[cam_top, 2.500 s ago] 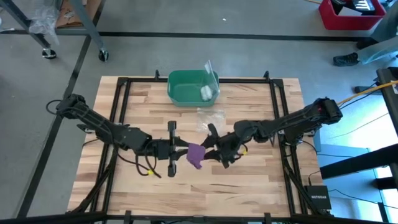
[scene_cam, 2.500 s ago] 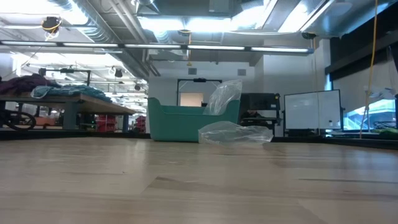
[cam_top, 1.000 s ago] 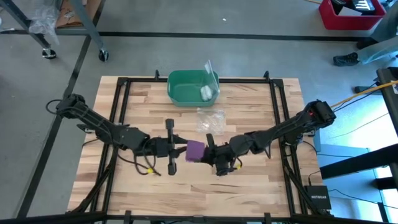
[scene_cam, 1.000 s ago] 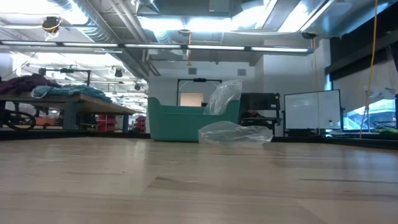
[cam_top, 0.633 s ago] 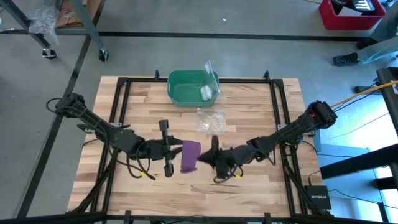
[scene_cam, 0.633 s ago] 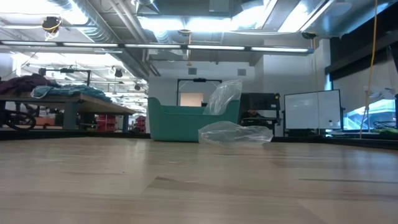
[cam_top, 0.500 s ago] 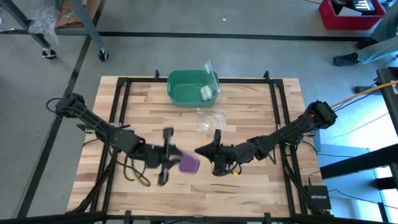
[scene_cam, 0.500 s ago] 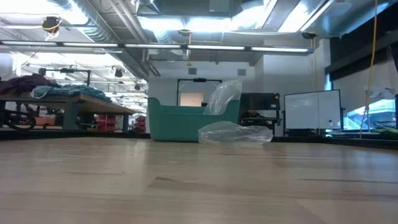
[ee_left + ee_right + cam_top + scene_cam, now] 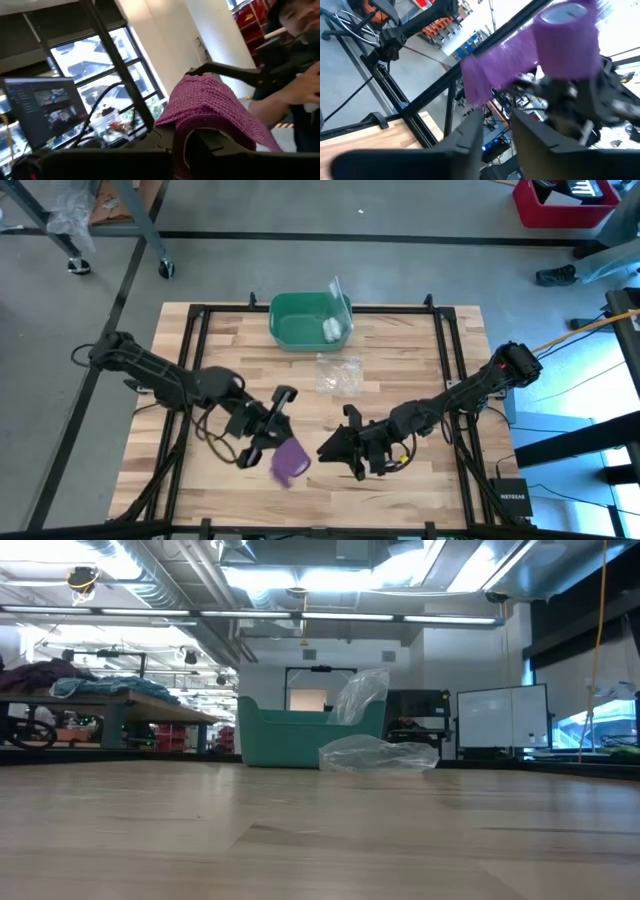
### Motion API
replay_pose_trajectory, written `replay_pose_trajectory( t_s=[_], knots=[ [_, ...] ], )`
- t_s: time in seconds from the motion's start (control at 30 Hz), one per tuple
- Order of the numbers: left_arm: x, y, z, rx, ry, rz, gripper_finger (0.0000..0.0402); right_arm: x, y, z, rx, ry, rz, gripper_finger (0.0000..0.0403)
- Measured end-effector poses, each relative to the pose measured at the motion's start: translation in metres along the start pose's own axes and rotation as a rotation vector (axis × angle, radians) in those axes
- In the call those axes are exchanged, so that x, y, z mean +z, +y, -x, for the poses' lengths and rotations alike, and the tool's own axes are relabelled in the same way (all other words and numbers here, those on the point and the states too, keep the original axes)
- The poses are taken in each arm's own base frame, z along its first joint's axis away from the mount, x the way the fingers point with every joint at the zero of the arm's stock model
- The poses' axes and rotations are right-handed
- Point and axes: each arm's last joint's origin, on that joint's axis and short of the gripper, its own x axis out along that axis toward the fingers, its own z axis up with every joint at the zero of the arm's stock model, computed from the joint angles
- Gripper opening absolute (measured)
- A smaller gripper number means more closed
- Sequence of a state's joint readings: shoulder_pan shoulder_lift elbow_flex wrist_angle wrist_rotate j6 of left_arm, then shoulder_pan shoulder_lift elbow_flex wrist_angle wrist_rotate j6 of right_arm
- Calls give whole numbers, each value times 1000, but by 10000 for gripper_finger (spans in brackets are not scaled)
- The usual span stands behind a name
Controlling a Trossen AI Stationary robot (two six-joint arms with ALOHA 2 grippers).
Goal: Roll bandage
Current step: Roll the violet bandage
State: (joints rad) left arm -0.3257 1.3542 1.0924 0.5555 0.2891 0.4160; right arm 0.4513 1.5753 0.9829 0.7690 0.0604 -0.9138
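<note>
The purple bandage [image 9: 290,461] is a partly wound roll [image 9: 567,35] with a loose flat tail [image 9: 495,70]. It hangs above the near middle of the table, and my left gripper [image 9: 272,442] is shut on it. In the left wrist view the knit cloth [image 9: 210,107] rises from between that gripper's fingers. My right gripper [image 9: 333,438] stands just right of the bandage, open, with nothing between its fingers [image 9: 465,137]. Neither arm nor the bandage shows in the low view. My left gripper pinches the bandage's lower part [image 9: 187,132] between its two fingers. The fingers slant in from the table's left toward its near right. The bandage is lifted clear of the table, and its loose tail sticks out sideways from the roll.
A green bin [image 9: 310,320] holding a small white roll [image 9: 330,330] stands at the far middle, with a clear plastic bag [image 9: 338,373] in front of it. Black frame rails [image 9: 445,350] border the table. A person [image 9: 300,45] shows beyond the table.
My right gripper is less open than before and has drawn a little toward the near edge. My left gripper has swung toward the near edge and turned, carrying the bandage away from the right gripper. The bandage stays clear of the table.
</note>
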Motion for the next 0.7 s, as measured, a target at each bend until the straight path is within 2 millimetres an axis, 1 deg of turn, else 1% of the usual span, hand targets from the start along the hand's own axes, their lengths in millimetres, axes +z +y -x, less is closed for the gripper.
replay_pose_trajectory(
  t_s=[0.1,0.17,0.23,0.33,0.4,0.5,0.7],
  knots=[
    [-10,10,0,35,16,3,15,-5,-2,-4,-6,13,3,148],
    [-17,17,0,58,31,12,15,-11,-3,-9,-20,58,3,171],
    [-24,21,0,71,48,28,15,-17,-5,-14,-35,107,4,186],
    [-31,26,1,88,65,44,15,-23,-5,-19,-32,172,5,197],
    [-32,28,1,98,73,50,15,-26,-3,-21,-18,187,5,197],
    [-32,28,1,113,85,53,15,-25,-2,-21,-3,184,-5,185],
    [-34,27,1,131,105,55,15,-25,-1,-21,1,173,-24,130]
  ],
)
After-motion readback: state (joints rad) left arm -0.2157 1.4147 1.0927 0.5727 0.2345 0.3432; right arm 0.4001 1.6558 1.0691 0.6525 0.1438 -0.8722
